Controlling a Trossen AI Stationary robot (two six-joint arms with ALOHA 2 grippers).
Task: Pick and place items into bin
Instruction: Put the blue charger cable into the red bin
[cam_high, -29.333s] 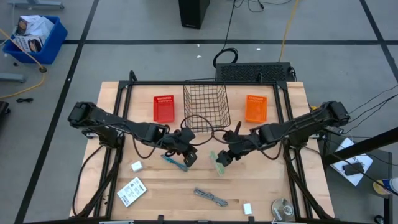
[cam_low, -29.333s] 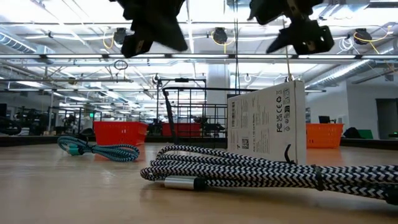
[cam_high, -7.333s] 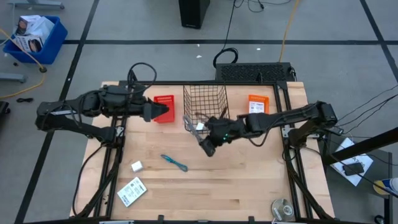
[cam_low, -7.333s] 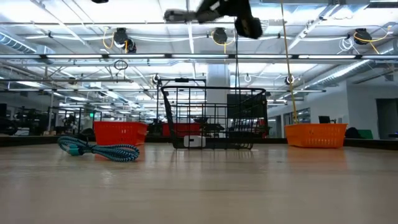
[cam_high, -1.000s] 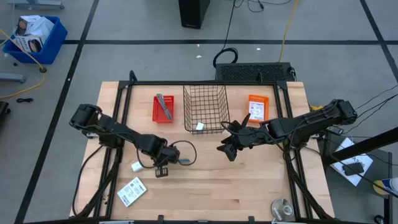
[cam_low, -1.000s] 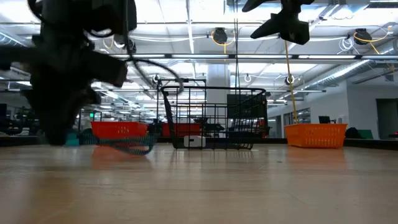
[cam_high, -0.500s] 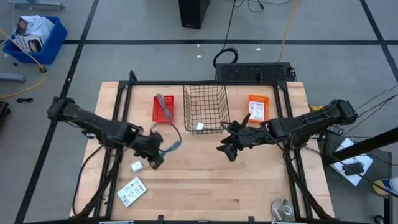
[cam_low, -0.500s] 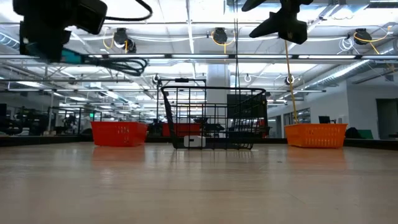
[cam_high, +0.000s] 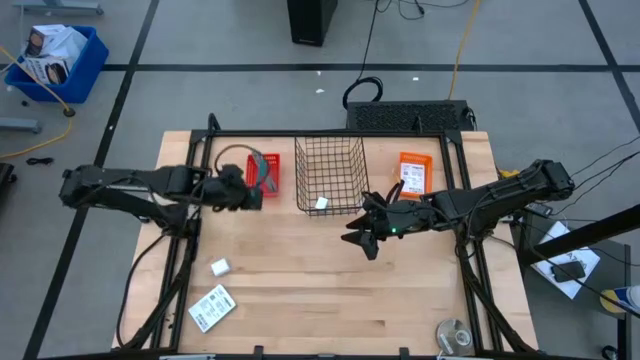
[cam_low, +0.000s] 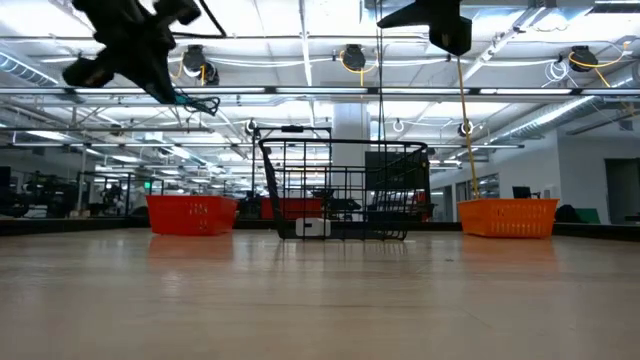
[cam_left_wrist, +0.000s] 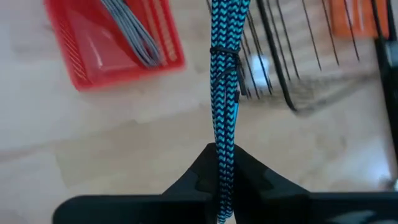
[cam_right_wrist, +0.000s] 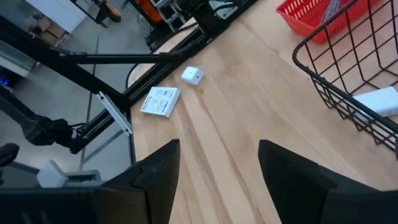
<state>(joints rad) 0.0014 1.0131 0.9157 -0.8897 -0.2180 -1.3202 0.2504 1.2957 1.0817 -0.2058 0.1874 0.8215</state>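
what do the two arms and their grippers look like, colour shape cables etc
Both arms are dark, near-black, built of slim jointed segments with bulkier rounded joints. A loose black cable loops out near the left gripper. The right gripper shows a small green light just behind it in the high view. Its fingers are broad, matte black and taper forward. The left one's fingers are black wedges too. No markings are readable.
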